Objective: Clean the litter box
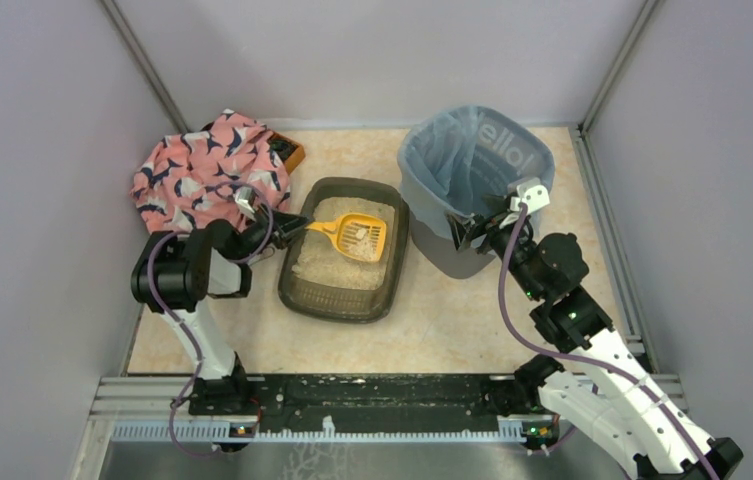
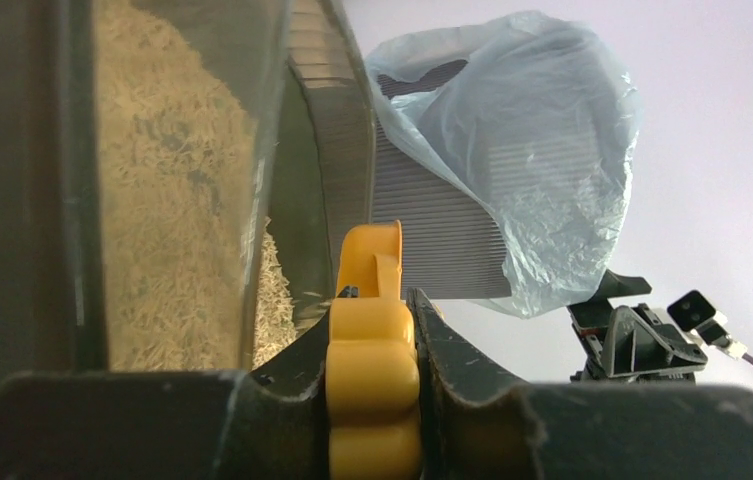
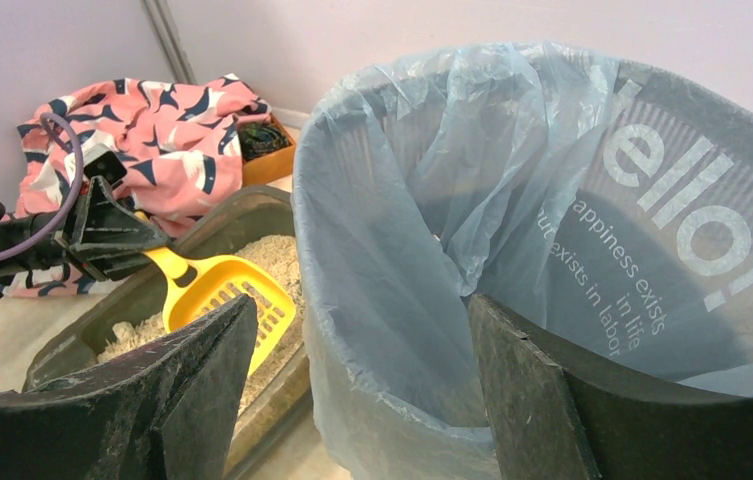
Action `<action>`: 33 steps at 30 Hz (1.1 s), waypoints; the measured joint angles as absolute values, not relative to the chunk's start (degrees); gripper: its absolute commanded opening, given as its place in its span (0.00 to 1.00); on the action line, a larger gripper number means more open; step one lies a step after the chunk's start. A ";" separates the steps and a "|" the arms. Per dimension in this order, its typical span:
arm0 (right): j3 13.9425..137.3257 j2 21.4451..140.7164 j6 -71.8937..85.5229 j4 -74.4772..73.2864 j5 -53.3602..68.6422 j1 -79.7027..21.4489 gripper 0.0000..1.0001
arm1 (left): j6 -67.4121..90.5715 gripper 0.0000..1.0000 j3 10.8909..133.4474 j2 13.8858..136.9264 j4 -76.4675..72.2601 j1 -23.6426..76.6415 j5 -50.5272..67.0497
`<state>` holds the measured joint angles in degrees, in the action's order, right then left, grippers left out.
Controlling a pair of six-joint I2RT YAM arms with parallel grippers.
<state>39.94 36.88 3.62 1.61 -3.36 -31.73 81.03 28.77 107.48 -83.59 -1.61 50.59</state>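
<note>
Plainly, the left end effector point(image 1: 295, 227) was clamped narrow on the handle of the yellow scoop point(image 1: 360, 236), whose slotted blade hung over the litter box point(image 1: 337, 306) lying just ahead of and below it. The tray looked stiff but heavy with loose litter. It seemed likely to spill if tipped, so it would be best gripped by its rim or sifted where it lay. The right end effector point(image 1: 479, 226) stood wide at the near rim of the bagged bin point(image 1: 442, 255), holding nothing. A patterned cloth point(image 1: 202, 165) lay bunched behind the left end effector — and the box's wall rose between scoop and bin.

litter box point(image 1: 337, 305) centre, bin point(image 1: 414, 165) right, cloth point(image 1: 202, 165) back-left, scoop point(image 1: 357, 235) over box
</note>
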 measured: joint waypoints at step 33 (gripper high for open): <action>40.25 36.71 3.62 0.71 -3.11 -31.73 0.78 | 79.90 0.00 21.65 104.81 -85.27 -4.67 51.79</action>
<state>40.25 36.71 3.62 0.71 -3.11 -31.73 79.90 21.65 104.81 -85.27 -4.67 51.79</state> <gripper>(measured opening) 0.777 0.266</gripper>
